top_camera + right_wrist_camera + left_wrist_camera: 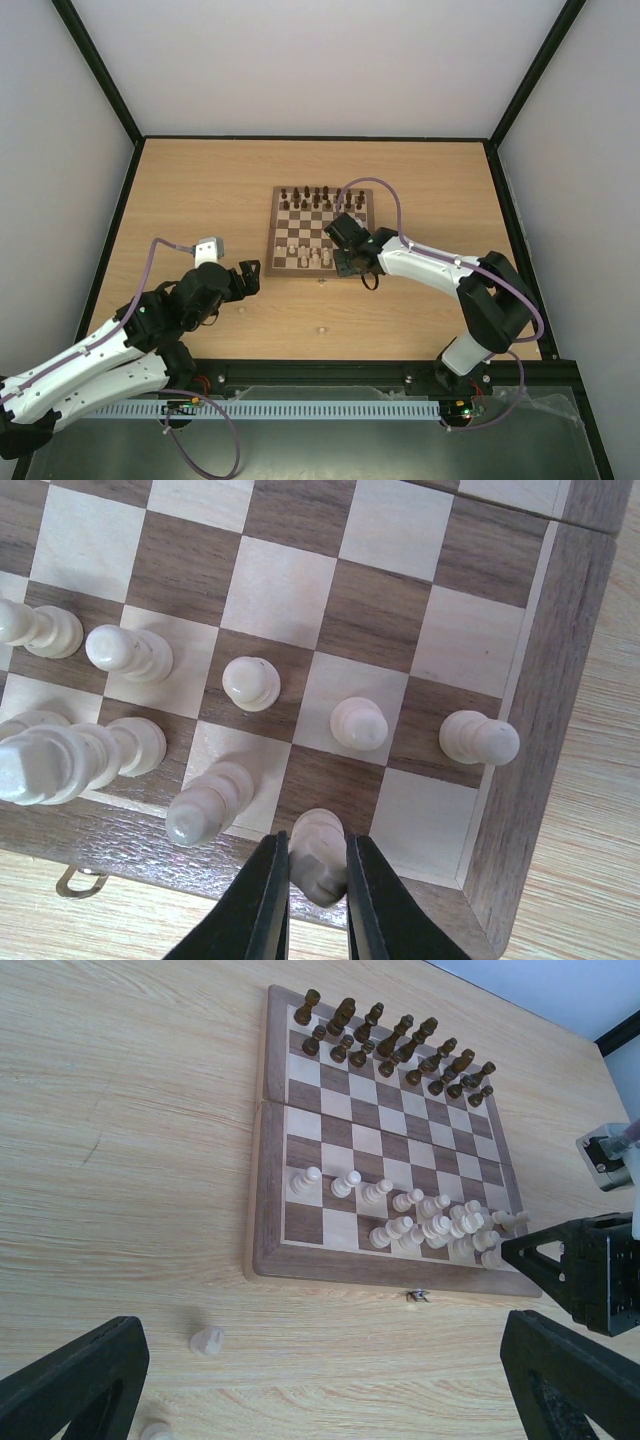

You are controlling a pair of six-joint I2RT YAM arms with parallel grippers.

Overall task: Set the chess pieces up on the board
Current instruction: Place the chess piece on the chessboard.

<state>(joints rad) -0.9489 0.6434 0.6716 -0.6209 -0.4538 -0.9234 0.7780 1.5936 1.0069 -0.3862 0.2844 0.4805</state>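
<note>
Item: right gripper (317, 852), jaws nearly closed and pinching one cream chess piece (318, 840) by its sides; its kind is too blurred to name. It is hanging over a dark back-row square of the board, with a bare cream corner square to the right of the fingertips.

The piece's long axis is running roughly along the fingers, near upright, rounded end facing the wrist camera.

Handling, as judgement: lowering straight, seating the base flat and parting the jaws only slightly should be sparing the tall neighbour (208, 802) leaning just left.

Item: left gripper (320, 1390), spread wide and carrying nothing, hovering with a loose cream piece (206, 1340) lying on the table (120, 1110) just ahead.
</note>
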